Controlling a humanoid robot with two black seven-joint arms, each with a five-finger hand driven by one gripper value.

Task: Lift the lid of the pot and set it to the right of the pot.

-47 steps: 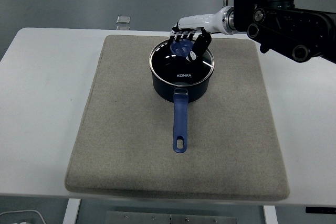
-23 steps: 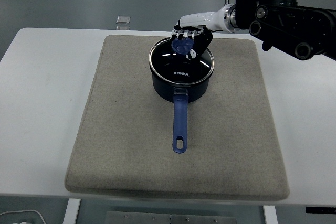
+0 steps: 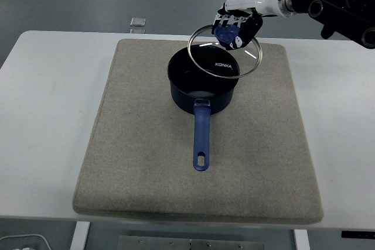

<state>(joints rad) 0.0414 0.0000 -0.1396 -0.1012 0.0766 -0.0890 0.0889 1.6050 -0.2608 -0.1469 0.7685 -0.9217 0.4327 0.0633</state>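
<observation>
Right hand (image 3: 236,23) grips the glass lid (image 3: 225,51) by its blue knob, tilted, clear above the pot (image 3: 202,86), overhanging its right rim. Mat (image 3: 258,144) right of pot lies open.

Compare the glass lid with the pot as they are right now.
The lid hangs tilted in the air, held by its blue knob in the right hand; the pot sits flat on the grey mat, uncovered. The lid is clear glass with a metal rim; the pot is dark and opaque. Both have blue fittings.

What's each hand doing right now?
Right hand: shut on the pot lid by its knob, lifted above the pot.
Left hand: not in view.
</observation>
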